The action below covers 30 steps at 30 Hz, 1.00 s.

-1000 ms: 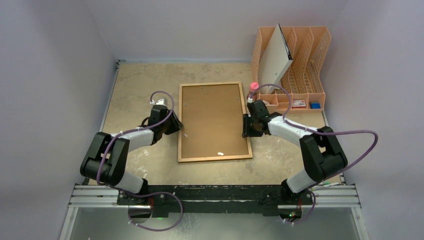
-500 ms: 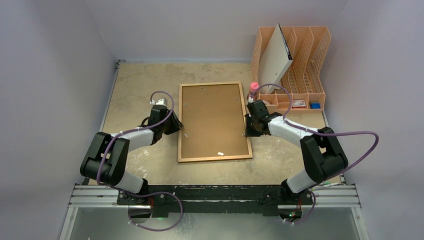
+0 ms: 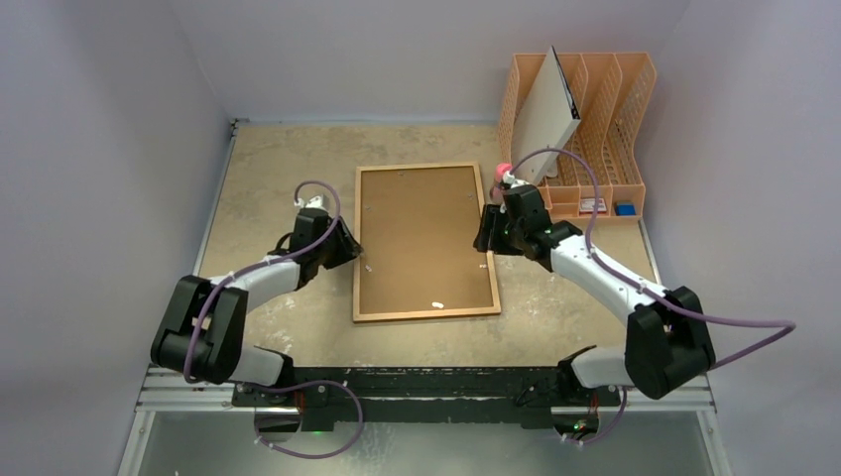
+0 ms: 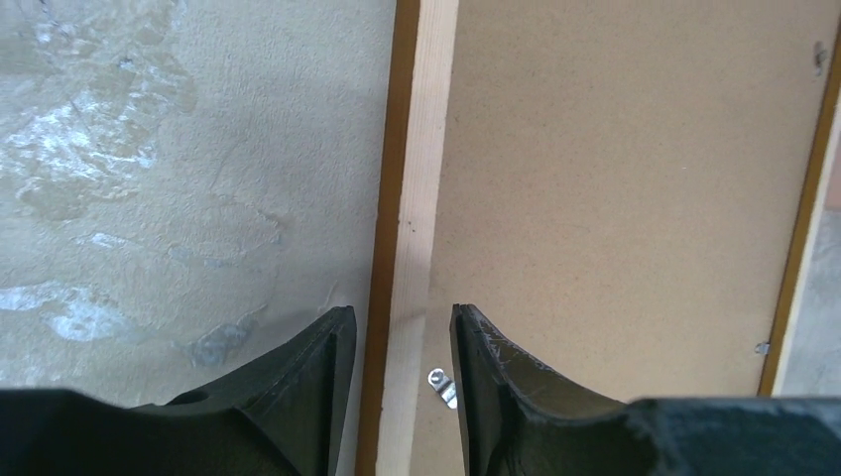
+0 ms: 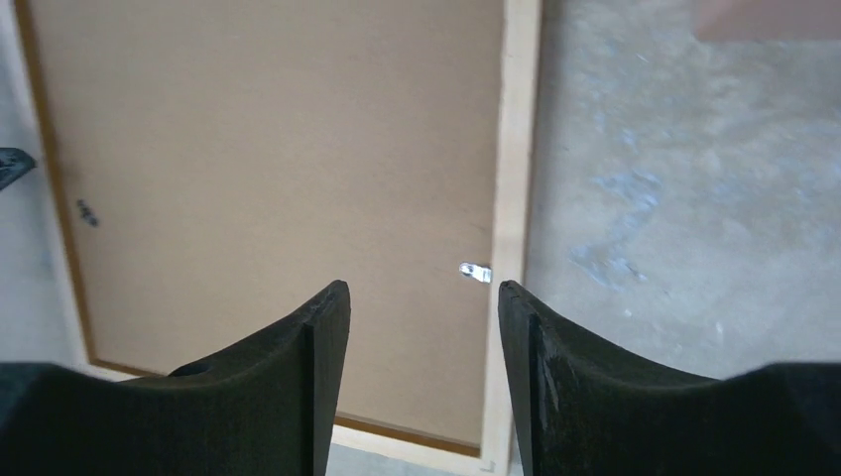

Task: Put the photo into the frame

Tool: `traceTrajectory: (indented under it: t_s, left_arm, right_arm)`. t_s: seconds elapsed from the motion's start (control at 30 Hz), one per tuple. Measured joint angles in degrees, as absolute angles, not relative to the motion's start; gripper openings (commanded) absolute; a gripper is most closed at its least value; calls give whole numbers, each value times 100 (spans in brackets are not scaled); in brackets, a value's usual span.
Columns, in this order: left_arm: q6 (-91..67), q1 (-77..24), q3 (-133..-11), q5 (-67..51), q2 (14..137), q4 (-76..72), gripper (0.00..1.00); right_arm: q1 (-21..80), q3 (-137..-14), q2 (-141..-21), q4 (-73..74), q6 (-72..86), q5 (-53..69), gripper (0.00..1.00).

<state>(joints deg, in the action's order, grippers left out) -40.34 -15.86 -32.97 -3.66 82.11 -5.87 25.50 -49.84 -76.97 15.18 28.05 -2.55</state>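
The light wooden frame (image 3: 426, 313) lies face down in the middle of the table, with the plain brown backing board (image 3: 421, 238) set in it. The photo is hidden. My left gripper (image 3: 349, 250) is low at the frame's left rail (image 4: 426, 149). It stands open, its jaws (image 4: 397, 317) straddling the rail with a gap on each side, beside a small metal clip (image 4: 442, 385). My right gripper (image 3: 488, 238) hovers open over the frame's right rail (image 5: 519, 149), empty (image 5: 424, 290), with another clip (image 5: 476, 270) just ahead of it.
An orange file organiser (image 3: 605, 109) holding a white board (image 3: 545, 114) stands at the back right, close behind my right arm. A pink-capped bottle (image 3: 503, 171) stands at the frame's far right corner. A small white scrap (image 3: 435, 303) lies on the backing board. Walls enclose the table.
My right gripper has lifted off the right rail, moved slightly away from me and opened wider. The left gripper has opened a little at the left rail. The frame has not moved.
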Motion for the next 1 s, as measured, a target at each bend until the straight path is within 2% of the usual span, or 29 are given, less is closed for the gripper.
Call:
traceTrajectory:
  t_s: [0.23, 0.4, 0.5, 0.73, 1.0]
  left_arm:
    - [-4150, -1586, -3155, -215, 7542, -423, 42]
    - [-4189, -1586, -2810, -263, 7238, -357, 38]
    - [-4204, -1586, -2561, -377, 7116, -316, 36]
    - [-4268, -1586, -2263, -589, 6622, -91, 32]
    - [-4296, -1586, -2097, -1085, 6670, -248, 29]
  right_arm:
    - [2945, -5002, -8278, 639, 3100, 561, 54]
    - [3776, -5225, -8969, -1, 3479, 908, 34]
    - [4156, -5669, -9660, -366, 3723, 1164, 28]
    - [4860, -6348, -10803, -766, 4021, 1288, 27]
    - [5061, -6853, -11229, -945, 4152, 1251, 28]
